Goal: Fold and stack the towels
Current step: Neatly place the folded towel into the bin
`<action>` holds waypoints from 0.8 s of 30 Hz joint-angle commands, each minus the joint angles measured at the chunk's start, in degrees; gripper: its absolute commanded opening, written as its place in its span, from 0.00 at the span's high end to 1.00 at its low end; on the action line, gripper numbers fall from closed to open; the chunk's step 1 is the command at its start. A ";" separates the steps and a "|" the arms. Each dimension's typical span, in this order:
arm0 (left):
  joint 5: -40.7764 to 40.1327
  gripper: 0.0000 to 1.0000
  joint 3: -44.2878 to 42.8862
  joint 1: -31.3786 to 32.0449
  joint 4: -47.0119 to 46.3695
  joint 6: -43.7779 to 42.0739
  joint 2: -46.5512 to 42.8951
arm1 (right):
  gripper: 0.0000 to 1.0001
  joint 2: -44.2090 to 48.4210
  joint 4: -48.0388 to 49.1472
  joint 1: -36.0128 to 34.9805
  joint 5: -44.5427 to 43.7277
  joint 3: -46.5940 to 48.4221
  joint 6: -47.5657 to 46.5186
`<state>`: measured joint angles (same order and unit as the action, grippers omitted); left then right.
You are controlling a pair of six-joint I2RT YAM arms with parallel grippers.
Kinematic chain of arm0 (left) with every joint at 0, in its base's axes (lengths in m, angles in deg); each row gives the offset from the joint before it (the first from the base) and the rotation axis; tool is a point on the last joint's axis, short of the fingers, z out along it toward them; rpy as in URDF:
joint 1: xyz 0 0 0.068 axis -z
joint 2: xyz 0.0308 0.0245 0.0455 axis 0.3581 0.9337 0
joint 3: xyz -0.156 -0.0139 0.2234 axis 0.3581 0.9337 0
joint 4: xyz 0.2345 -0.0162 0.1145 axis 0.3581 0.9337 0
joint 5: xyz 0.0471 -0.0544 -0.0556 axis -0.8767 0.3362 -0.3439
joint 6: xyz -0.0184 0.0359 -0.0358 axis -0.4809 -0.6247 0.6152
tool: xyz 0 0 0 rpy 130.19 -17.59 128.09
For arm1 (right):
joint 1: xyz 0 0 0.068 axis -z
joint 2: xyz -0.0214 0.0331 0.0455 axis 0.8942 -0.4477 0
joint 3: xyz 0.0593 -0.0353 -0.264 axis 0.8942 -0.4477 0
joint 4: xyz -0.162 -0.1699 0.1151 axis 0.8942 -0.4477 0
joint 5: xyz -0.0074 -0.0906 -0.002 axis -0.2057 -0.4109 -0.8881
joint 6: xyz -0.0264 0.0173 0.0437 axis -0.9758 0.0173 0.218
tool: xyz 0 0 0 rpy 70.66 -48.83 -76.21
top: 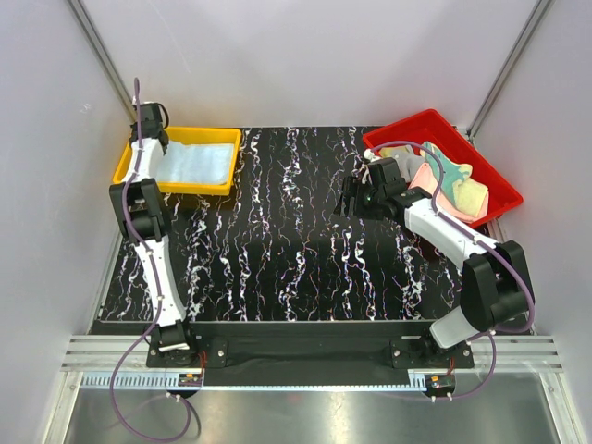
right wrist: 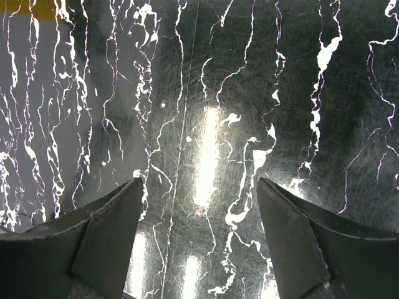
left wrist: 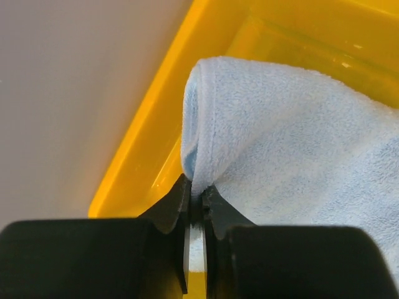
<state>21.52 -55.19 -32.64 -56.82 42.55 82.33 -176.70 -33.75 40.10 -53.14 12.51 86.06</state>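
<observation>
1. The light blue terry towel lies spread in a shallow yellow plastic tray at the far left corner of the black table with white marble veining.
2. The left gripper reaches into the left end of that tray. Its black fingers are pressed together on the stitched hem of the light blue towel.
3. In the left wrist view the pinched edge is drawn up into a rounded fold above the fingertips. The rest of the cloth slopes away to the right, and the wall of the yellow tray shows behind it.
4. A red plastic bin sits at the far right corner, turned at an angle. It holds a loose heap of a pink towel, a teal-green towel and a pale yellow towel.
5. The right gripper hangs over bare table, just beside the red bin's near-left side. Its fingers are spread wide with nothing between them.
6. From above, the right gripper points towards the middle of the table.
</observation>
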 commanded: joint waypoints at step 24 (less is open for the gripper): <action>7.25 0.01 27.78 24.38 5.05 14.00 -44.56 | 0.15 -4.31 -8.81 9.49 -9.84 16.68 3.45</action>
<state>31.40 -32.00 -15.33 -55.11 55.51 45.92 -179.30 -38.45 44.16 -56.53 23.24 88.90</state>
